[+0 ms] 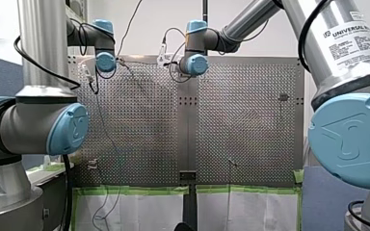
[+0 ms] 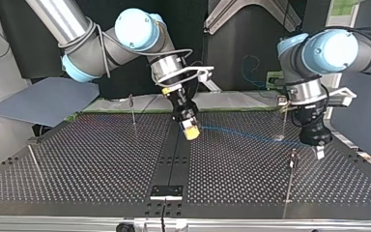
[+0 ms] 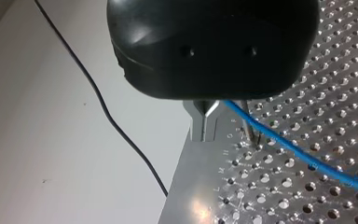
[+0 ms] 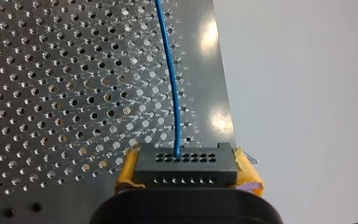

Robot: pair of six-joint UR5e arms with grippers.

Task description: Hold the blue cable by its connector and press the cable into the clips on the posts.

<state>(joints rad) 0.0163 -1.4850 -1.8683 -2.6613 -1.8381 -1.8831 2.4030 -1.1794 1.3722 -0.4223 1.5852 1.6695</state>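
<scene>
A thin blue cable (image 2: 241, 134) stretches low over the perforated table (image 2: 92, 159) between my two grippers. In the right wrist view my right gripper (image 4: 189, 169) has its yellow pads (image 4: 127, 169) shut on the cable's black connector (image 4: 182, 159), and the cable (image 4: 171, 74) leads straight ahead from it. My left gripper (image 3: 205, 139) has its metal fingers shut. The cable (image 3: 303, 156) comes out from behind them and passes a thin post (image 3: 251, 129). Whether the cable is pinched, I cannot tell. In the top view my left gripper (image 2: 320, 152) hangs at the right and my right gripper (image 2: 191, 131) near the middle.
Thin posts stand on the table: one just behind my left gripper (image 2: 283, 121), a tall one nearer the camera (image 2: 290, 181), and two more at the top view's left (image 2: 132, 110) (image 2: 35, 162). A black cable (image 3: 107, 112) lies on the pale floor beyond the table's edge.
</scene>
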